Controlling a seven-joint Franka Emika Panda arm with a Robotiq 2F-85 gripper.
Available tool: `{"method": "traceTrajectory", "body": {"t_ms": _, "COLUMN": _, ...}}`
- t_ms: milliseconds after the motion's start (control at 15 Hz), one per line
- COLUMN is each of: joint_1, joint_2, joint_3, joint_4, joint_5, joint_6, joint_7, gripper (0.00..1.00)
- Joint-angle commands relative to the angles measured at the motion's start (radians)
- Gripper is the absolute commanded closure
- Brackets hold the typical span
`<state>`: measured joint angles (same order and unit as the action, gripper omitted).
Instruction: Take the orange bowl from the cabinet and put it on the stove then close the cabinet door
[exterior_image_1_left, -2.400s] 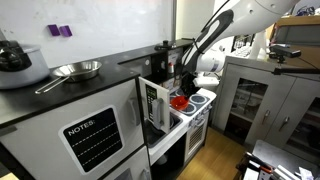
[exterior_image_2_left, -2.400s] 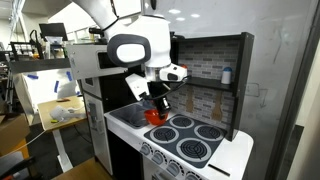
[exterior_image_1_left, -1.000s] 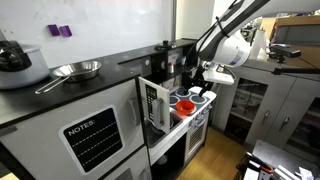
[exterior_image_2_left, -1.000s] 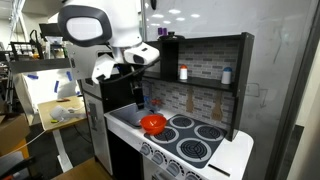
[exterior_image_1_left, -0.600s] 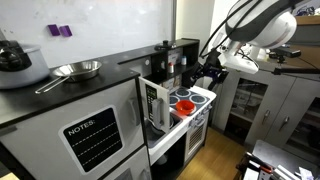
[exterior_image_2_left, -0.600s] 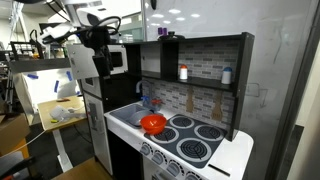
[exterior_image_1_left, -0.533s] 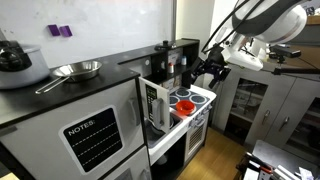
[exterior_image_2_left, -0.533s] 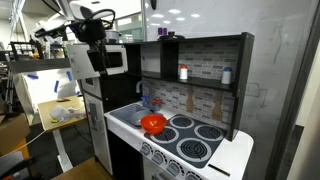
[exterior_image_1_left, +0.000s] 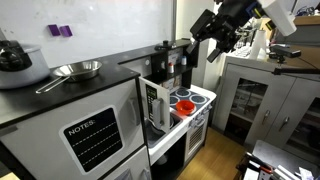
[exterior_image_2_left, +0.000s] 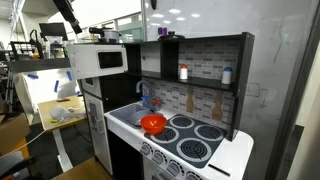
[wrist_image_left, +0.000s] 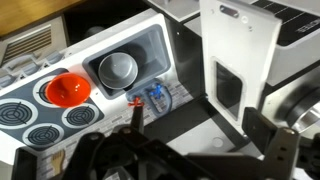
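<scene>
The orange bowl (exterior_image_1_left: 184, 104) (exterior_image_2_left: 153, 124) rests on the stove (exterior_image_1_left: 199, 97) (exterior_image_2_left: 195, 140), on the burner nearest the sink side. In the wrist view the orange bowl (wrist_image_left: 68, 88) lies far below, at the left. My gripper (exterior_image_1_left: 214, 27) hangs high above the toy kitchen, open and empty. From the wrist its dark fingers (wrist_image_left: 266, 135) spread wide over the gripper (wrist_image_left: 198, 126) gap. The cabinet door (exterior_image_1_left: 153, 104) (wrist_image_left: 236, 58) stands swung open in front of the dark cabinet (exterior_image_1_left: 167, 92).
A grey pan (exterior_image_1_left: 76, 70) and a light grey pot (exterior_image_1_left: 13, 56) sit on the black counter above the steel unit marked NOTES (exterior_image_1_left: 95, 135). A grey glass-door cabinet (exterior_image_1_left: 256, 100) stands beyond the stove. A toy sink (wrist_image_left: 120, 68) adjoins the burners; a shelf with bottles (exterior_image_2_left: 183, 72) overhangs them.
The arm has lifted up and away from the stove, leaving one exterior view almost entirely. The orange bowl stays on the burner, and the cabinet door has not moved.
</scene>
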<state>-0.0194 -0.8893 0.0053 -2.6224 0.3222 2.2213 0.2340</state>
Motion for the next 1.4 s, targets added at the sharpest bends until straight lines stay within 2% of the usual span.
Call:
{"method": "traceTrajectory", "body": {"t_ms": 0, "joint_1": 0.047, "joint_2": 0.019, "joint_3": 0.017, "joint_4": 0.112, "joint_5": -0.025, "joint_6": -0.118, "joint_7": -0.039, "gripper": 0.0}}
{"method": "traceTrajectory", "body": {"t_ms": 333, "joint_1": 0.094, "joint_2": 0.103, "joint_3": 0.058, "joint_4": 0.335, "joint_5": -0.066, "joint_6": -0.293, "joint_7": -0.082, "gripper": 0.0}}
{"method": "traceTrajectory", "body": {"t_ms": 867, "joint_1": 0.133, "joint_2": 0.442, "joint_3": 0.089, "joint_4": 0.686, "joint_5": -0.133, "joint_6": -0.507, "joint_7": -0.211, "gripper": 0.0}}
{"method": "traceTrajectory", "body": {"t_ms": 1333, "joint_1": 0.139, "joint_2": 0.684, "joint_3": 0.129, "joint_4": 0.936, "joint_5": -0.14, "joint_6": -0.75, "joint_7": -0.173, "gripper": 0.0}}
